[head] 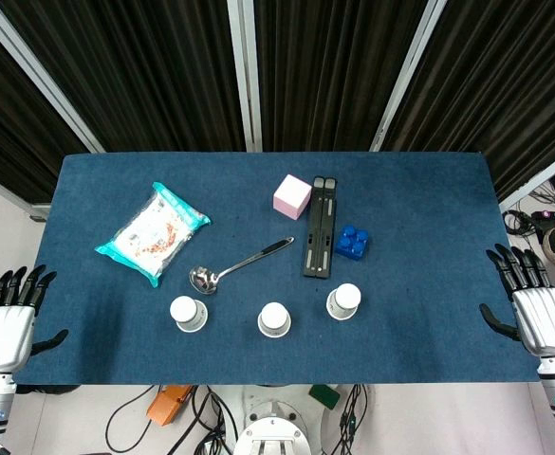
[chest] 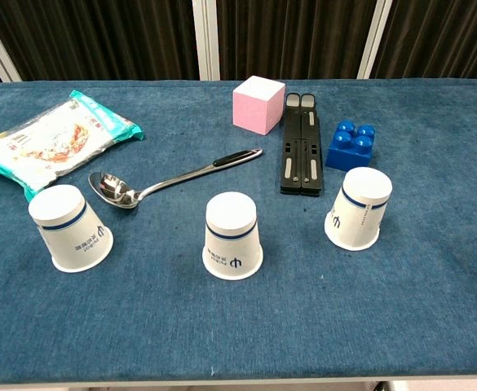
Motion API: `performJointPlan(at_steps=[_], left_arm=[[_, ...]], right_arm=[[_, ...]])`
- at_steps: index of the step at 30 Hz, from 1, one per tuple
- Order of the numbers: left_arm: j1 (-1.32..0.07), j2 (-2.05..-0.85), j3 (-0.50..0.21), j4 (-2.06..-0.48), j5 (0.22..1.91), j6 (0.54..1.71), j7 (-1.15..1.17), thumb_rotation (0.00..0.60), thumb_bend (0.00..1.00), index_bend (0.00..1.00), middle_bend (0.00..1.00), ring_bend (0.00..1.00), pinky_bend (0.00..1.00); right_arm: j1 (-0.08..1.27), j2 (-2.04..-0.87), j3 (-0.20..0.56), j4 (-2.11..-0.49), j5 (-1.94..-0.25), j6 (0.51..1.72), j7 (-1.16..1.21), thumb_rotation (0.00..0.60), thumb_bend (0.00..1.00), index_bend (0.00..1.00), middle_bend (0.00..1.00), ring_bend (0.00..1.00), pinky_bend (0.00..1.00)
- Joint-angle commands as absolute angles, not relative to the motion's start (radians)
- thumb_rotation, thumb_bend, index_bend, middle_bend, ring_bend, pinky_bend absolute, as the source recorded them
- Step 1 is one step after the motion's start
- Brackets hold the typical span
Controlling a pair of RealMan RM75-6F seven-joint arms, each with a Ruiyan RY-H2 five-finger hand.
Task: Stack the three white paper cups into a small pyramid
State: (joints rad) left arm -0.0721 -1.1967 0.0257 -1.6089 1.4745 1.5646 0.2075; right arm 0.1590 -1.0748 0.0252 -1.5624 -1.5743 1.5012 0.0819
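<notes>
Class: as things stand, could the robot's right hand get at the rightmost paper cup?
Probably yes. The right hand is open at the table's edge, and only bare cloth lies between it and the rightmost cup.

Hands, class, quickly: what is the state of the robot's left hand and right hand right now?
Left hand: open, holding nothing, at the table's left edge.
Right hand: open, holding nothing, at the table's right edge.

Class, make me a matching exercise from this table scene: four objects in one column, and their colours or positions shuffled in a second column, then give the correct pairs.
Column 1:
1. cube
2. toy brick
3. spoon
4. snack packet

Column 2:
A. far left of the table
B. pink
C. blue
D. bowl end lies just behind the left paper cup

Pairs: 1-B, 2-C, 3-D, 4-A
</notes>
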Motion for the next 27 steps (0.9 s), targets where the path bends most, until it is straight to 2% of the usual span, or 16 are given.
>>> performJointPlan(at_steps=[1, 9, 13, 20, 27], left_arm=[[-0.080, -1.190, 0.018, -1.622, 1.477, 1.551, 0.204, 0.600, 0.10, 0.13, 0.07, 0.00, 0.00], [-0.146, -1.187, 0.013, -1.694, 1.559, 1.475, 0.172, 0.600, 0.10, 0.14, 0.07, 0.00, 0.00], [-0.226, -1.200, 0.021, -1.736, 1.589, 1.341, 0.137, 0.600, 0.13, 0.19, 0.07, 0.00, 0.00], [-0.347, -1.268, -0.007, -1.748, 1.523, 1.129, 0.140, 0.600, 0.14, 0.23, 0.07, 0.00, 0.00], [-0.386, -1.304, -0.025, -1.740, 1.455, 1.070, 0.171, 0.600, 0.17, 0.25, 0.07, 0.00, 0.00]], right_arm=[[0.157, -1.056, 0.033, -1.586, -1.571, 1.503, 0.073, 0.600, 0.44, 0.04, 0.08, 0.00, 0.02], [0.143, -1.009, 0.038, -1.634, -1.590, 1.526, 0.072, 0.600, 0.44, 0.04, 0.07, 0.00, 0.02], [0.139, -0.989, 0.045, -1.649, -1.597, 1.538, 0.073, 0.600, 0.44, 0.04, 0.07, 0.00, 0.02], [0.140, -0.981, 0.046, -1.657, -1.595, 1.524, 0.068, 0.600, 0.44, 0.04, 0.07, 0.00, 0.02], [0.143, -0.984, 0.049, -1.652, -1.586, 1.505, 0.068, 0.600, 0.44, 0.04, 0.07, 0.00, 0.02]])
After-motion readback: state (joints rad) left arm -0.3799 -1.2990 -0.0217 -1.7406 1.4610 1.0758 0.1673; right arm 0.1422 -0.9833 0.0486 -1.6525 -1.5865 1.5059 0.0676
